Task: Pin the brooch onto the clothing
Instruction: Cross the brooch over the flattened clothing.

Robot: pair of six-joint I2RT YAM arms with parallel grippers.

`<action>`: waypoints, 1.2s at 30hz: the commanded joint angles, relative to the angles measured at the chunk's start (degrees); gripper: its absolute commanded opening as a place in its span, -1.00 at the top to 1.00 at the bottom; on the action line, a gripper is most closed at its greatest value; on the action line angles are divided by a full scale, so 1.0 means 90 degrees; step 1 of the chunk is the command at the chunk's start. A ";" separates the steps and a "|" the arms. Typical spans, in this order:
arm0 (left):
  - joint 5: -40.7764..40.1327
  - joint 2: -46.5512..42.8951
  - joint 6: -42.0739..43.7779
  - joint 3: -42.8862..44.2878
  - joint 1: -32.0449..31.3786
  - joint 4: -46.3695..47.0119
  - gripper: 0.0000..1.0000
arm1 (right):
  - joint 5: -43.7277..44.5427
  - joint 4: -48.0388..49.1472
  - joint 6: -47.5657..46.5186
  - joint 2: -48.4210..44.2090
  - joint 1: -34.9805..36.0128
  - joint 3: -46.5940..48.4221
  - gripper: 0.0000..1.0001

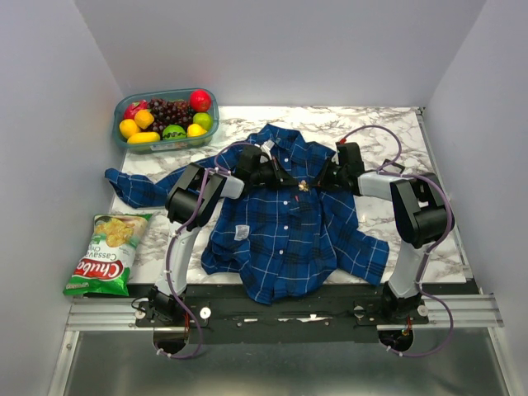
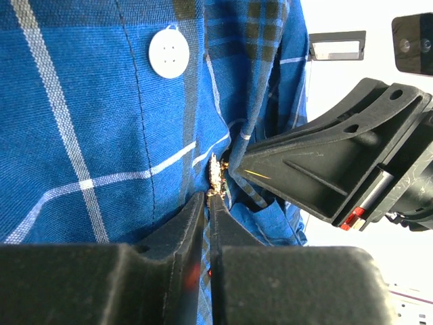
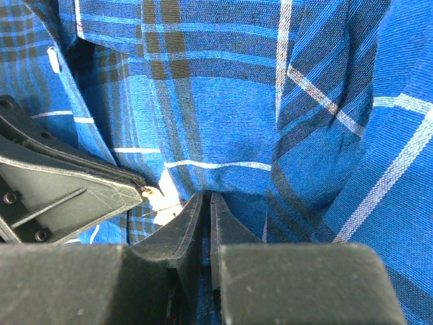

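Left claw [image 2: 211, 195] is pinching the brooch [image 2: 215, 176], right claw [image 3: 206, 197] the shirt [image 3: 223, 101]; only the top view is showing fruit [image 1: 169, 111] at 10 o'clock.

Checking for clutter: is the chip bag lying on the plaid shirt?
No, the chip bag lies beside the plaid shirt, left of its body, not on it.

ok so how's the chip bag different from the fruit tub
The chip bag is green, printed and opaque, and lies flat; the fruit tub is a clear bluish box with no lid on, so its grapes and other fruit show. The chip bag lies at the near left; the fruit tub stands at the far left corner. Both hold food and sit on the left side.
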 commanded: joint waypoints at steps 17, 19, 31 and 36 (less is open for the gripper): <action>0.0172 0.0042 0.0139 0.0145 0.0037 -0.0014 1.00 | 0.0181 -0.0345 -0.0062 -0.0019 0.0067 0.0039 0.60; 0.0172 0.0042 0.0149 0.0145 0.0027 -0.0024 1.00 | 0.0171 -0.0374 -0.0062 -0.0098 0.0067 0.0039 0.54; 0.0220 0.0052 0.0286 0.0214 0.0037 -0.0151 1.00 | 0.0220 -0.0462 -0.0569 -0.0410 0.0057 0.0068 0.40; 0.0240 0.0071 0.0364 0.0321 0.0037 -0.0355 1.00 | 0.0210 -0.0462 -0.0989 -0.0528 0.0057 0.0097 0.39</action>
